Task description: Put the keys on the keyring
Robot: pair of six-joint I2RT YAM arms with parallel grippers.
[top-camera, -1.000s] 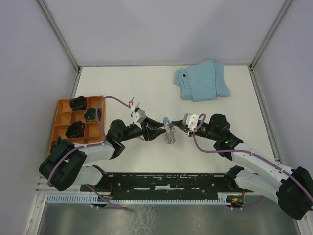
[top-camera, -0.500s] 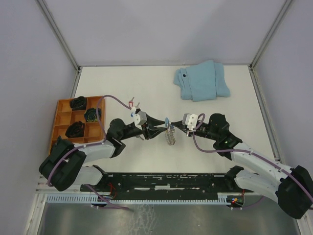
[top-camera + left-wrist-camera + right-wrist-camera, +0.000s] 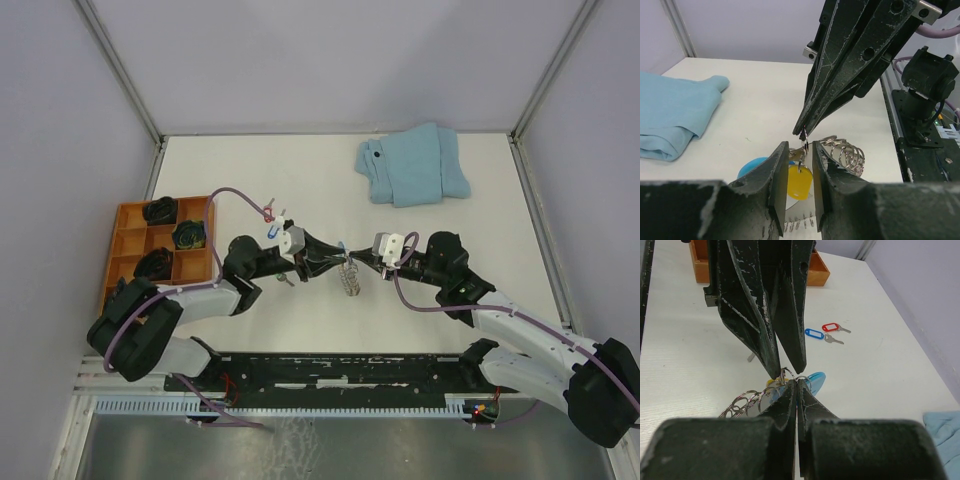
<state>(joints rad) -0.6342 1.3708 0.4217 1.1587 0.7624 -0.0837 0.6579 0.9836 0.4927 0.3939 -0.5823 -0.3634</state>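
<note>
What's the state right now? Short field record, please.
left gripper: jaws apart around yellow-tagged key; grip unclear
right gripper: shut, tips at that key's small ring
keyring: hanging at the gripper tips
loose keys: red-tagged key, blue-tagged key, side by side
cloth: far side, right

The white table (image 3: 480,260) carries a folded light-blue cloth (image 3: 415,165) near its far right corner and an orange divided tray (image 3: 122,215) at its left edge. A red-tagged key (image 3: 831,327) and a blue-tagged key (image 3: 815,333) lie side by side near the middle.
</note>
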